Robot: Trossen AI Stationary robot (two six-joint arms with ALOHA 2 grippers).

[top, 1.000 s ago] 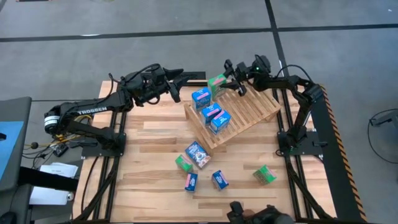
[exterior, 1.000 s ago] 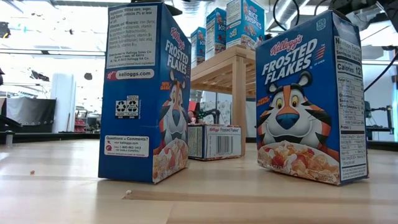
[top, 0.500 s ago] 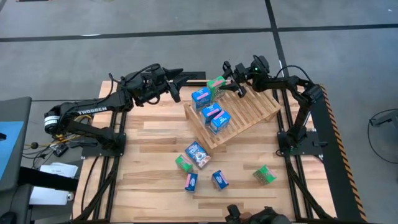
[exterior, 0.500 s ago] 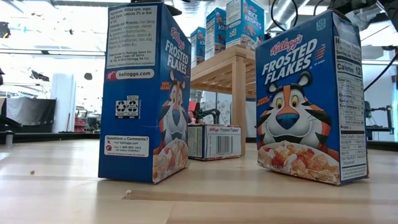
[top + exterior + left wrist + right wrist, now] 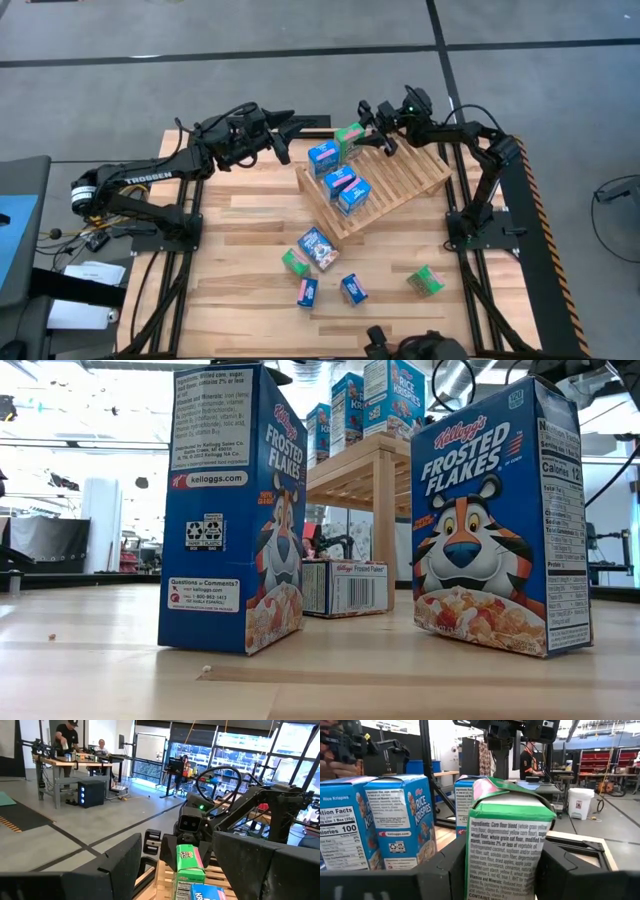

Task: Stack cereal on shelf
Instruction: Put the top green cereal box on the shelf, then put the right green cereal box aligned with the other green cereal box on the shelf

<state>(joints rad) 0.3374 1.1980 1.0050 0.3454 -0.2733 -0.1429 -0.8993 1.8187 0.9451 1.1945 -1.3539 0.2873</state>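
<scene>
The plank table (image 5: 240, 250) fills the middle of the high view, with the slatted shelf (image 5: 400, 180) lying tilted across its upper right part. The left arm reaches in from the left edge of that view, and the left gripper (image 5: 295, 125) hangs at the upper centre, just off the shelf's upper left end; its fingers (image 5: 120, 865) stand wide apart with nothing between them.

The right arm bends in from the right side, and the right gripper (image 5: 368, 130) sits at the shelf's top end, its fingers either side of a green box (image 5: 349, 135). In the right wrist view that green box (image 5: 507, 845) stands upright between the two dark fingers (image 5: 447, 870), which appear to press its sides.

Three blue boxes (image 5: 340, 182) stand in a row on the shelf's left part, running down from the green one. Lower on the bare table, in the centre of the high view, lies a larger blue box (image 5: 318, 247) with a small green box (image 5: 295, 264) touching it. Below them are two more small blue boxes (image 5: 307, 292) and (image 5: 353, 289), and another green box (image 5: 426, 282) lies apart at the lower right.
</scene>
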